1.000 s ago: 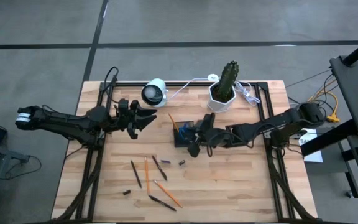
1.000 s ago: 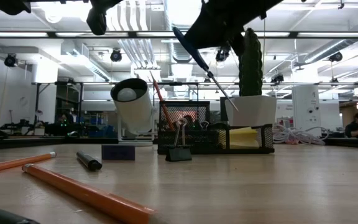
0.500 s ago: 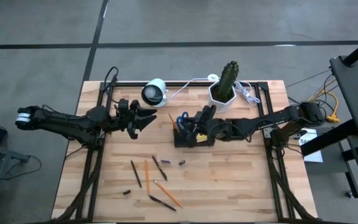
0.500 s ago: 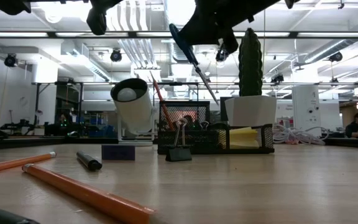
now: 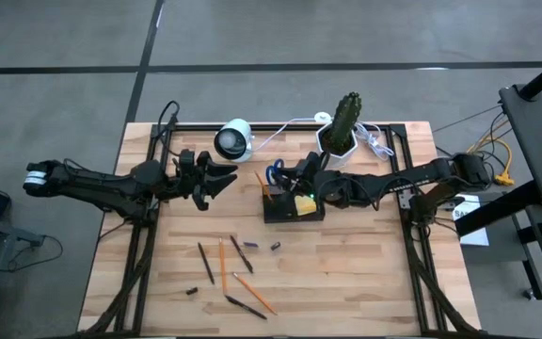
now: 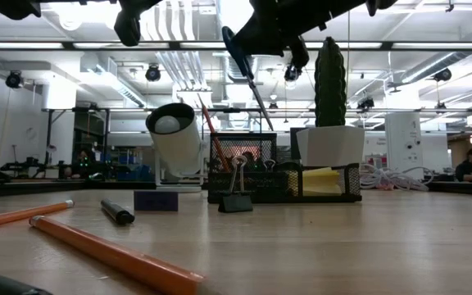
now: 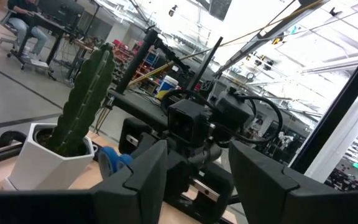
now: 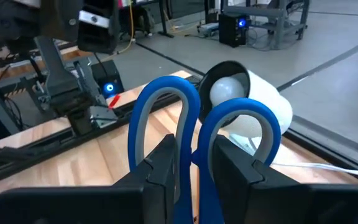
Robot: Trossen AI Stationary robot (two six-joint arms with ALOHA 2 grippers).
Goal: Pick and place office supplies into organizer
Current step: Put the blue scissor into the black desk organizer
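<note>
My right claw (image 5: 301,175) is clamped on the blue-handled steel scissors (image 8: 194,134), gripping them just below the two handle loops, and holds them above the tall back part of the small black mesh organizer tray (image 5: 293,209), blades pointing down and tilted. From table height the blade tip (image 6: 262,105) hangs a little above the mesh cup, where an orange pencil (image 6: 212,133) already leans.

I judge the step in hand to be the drop into that upright cup, so the job is to line up first and lower second. I should bring the blades closer to vertical, centre the tip over the opening clear of the leaning pencil, then descend slowly until the blades are well inside before I loosen the grip (letting go early would risk the scissors toppling over the rim). The white hexagonal pot with the green cactus (image 5: 338,134) stands just behind the tray, so I should keep my wrist from swinging toward it.

My left claw (image 5: 216,179) waits with its fingers apart and empty over the wooden bench (image 5: 346,282), well left of the tray. More pencils and dark pens (image 5: 236,273) lie on the bench nearer the front.
</note>
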